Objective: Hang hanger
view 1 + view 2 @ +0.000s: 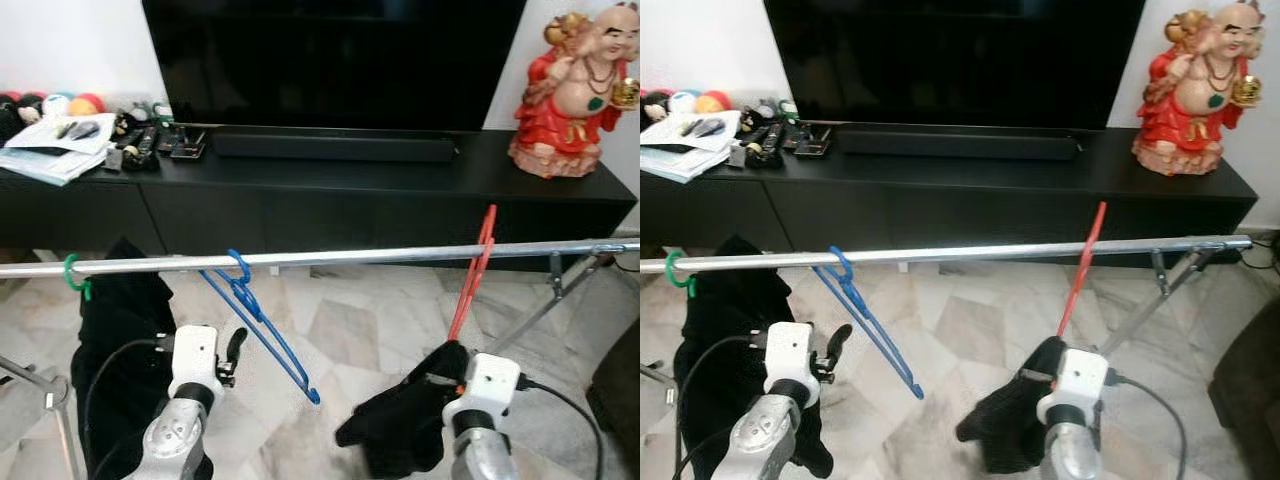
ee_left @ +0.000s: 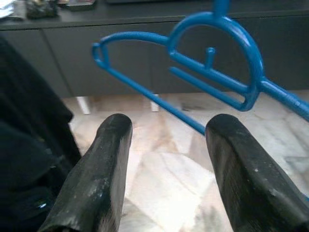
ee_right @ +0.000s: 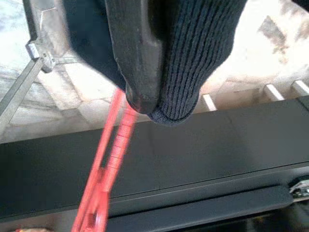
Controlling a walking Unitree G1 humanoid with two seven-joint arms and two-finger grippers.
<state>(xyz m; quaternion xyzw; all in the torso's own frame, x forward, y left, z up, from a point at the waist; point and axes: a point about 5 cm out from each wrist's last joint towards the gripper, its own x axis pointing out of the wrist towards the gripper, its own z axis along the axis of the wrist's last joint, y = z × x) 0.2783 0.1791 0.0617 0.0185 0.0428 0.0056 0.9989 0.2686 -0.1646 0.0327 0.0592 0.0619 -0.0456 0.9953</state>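
Right gripper: nearest, low on the right; pressed together on the red hanger's lower end, with a dark knit garment bunched around the fingers and draped from the hanger.
Left gripper: low on the left, spread wide, pinching nothing; blue hanger just ahead of its fingertips.
Black garment: on a green hook at the rail's left end.
Red hanger: thin plastic, steeply tilted, top poking just above the rail; hooked over or merely leaning, cannot tell.
Blue hanger: already hooked on the rail, slanting down toward the right, bare.
Step in hand: bringing the loaded red hanger's top to the rail; likely late in the task.
Next move: probably lift and turn so the hook drops over the bar, then release; sagging knit may swing.
Far: black TV cabinet, television, red figurine.
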